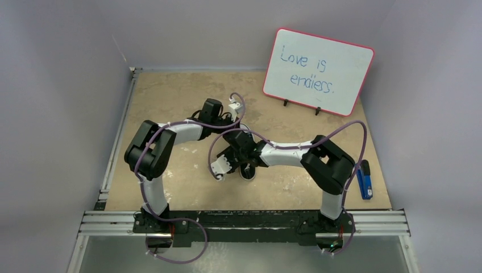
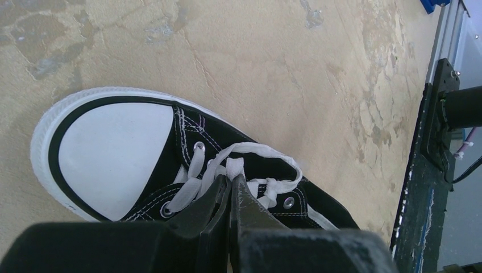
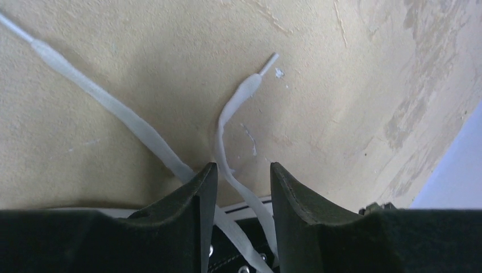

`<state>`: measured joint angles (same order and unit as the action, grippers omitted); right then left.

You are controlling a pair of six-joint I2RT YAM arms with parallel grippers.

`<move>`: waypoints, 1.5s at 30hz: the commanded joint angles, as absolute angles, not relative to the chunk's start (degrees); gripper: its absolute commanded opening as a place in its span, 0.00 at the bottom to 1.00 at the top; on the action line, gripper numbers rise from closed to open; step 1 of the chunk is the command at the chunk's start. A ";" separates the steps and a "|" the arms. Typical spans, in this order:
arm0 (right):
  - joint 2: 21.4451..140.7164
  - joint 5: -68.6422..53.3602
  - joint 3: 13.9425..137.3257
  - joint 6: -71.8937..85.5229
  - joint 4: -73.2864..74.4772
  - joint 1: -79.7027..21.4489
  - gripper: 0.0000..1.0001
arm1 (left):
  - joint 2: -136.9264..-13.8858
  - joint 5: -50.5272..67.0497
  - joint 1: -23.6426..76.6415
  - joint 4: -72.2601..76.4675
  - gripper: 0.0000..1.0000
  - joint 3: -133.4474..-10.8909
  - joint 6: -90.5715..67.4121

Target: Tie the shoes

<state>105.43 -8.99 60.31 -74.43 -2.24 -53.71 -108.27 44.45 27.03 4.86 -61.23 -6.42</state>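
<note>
Laces (image 2: 256, 149), limp and likely slippery, are pinched at the sneaker (image 2: 113, 153) by the left gripper (image 2: 230, 185), while one strand (image 3: 220, 128), best gripped mid-length, is straddled by the spread right gripper (image 3: 243, 168).

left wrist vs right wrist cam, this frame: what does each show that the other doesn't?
Left wrist only: the sneaker from above, with its white toe cap and eyelets, and the left gripper shut on a lace over the tongue.
Right wrist only: two loose lace ends lying on the table, one showing its plastic tip. The right gripper is open, with a lace running between its fingers.
Both: white lacing, some black canvas, the tan tabletop.
</note>
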 commanded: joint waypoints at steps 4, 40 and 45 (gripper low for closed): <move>104.55 -12.76 63.17 -73.31 -2.47 -53.96 0.01 | -108.36 47.05 27.60 3.96 0.00 -61.71 -6.59; 75.03 -19.14 52.65 20.49 28.69 -33.45 0.00 | -99.74 42.94 26.81 26.02 0.00 -48.78 -26.49; 82.41 -19.84 54.82 20.83 33.99 -32.81 0.00 | -98.47 42.81 26.83 26.35 0.00 -47.85 -26.89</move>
